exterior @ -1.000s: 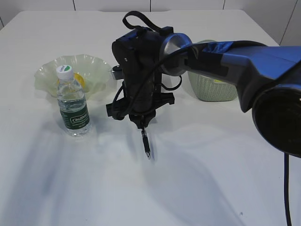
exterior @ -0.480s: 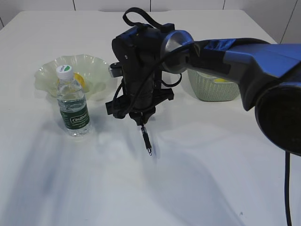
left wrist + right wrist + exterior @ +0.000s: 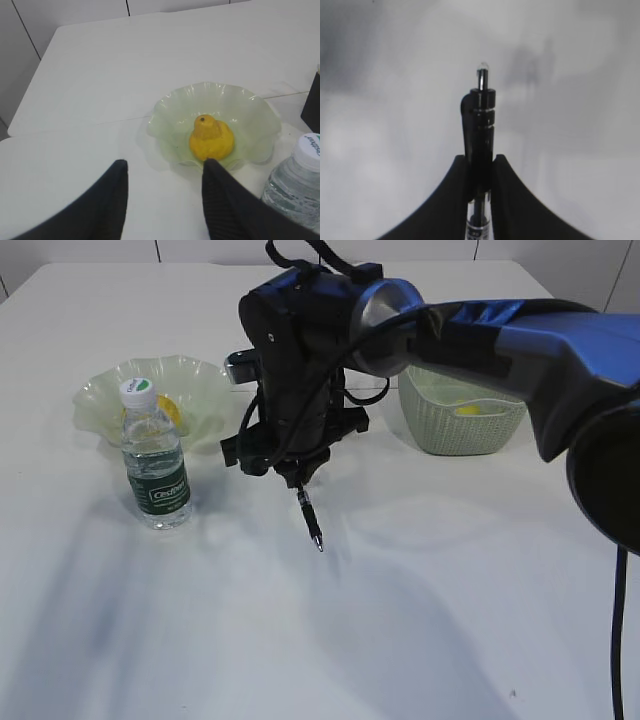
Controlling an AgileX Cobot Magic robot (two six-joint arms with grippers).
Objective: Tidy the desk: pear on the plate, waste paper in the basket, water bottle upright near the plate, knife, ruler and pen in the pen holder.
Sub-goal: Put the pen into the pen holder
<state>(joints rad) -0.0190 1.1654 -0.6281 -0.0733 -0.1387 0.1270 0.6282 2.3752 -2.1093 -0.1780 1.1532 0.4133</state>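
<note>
White desk (image 3: 420,620), right gripper (image 3: 298,480) clamped on the pen (image 3: 311,521), lifted clear.

The pen hangs tip-down from the closed jaws, just right of the upright water bottle (image 3: 155,455), likely ready for dropping into a pen holder I cannot see here. Behind the bottle the plate (image 3: 210,390) holds the pear (image 3: 211,139); the basket (image 3: 460,425) stands well right. The left gripper (image 3: 165,200) hovers open and empty. Bare desk lies all around the pen.
</note>
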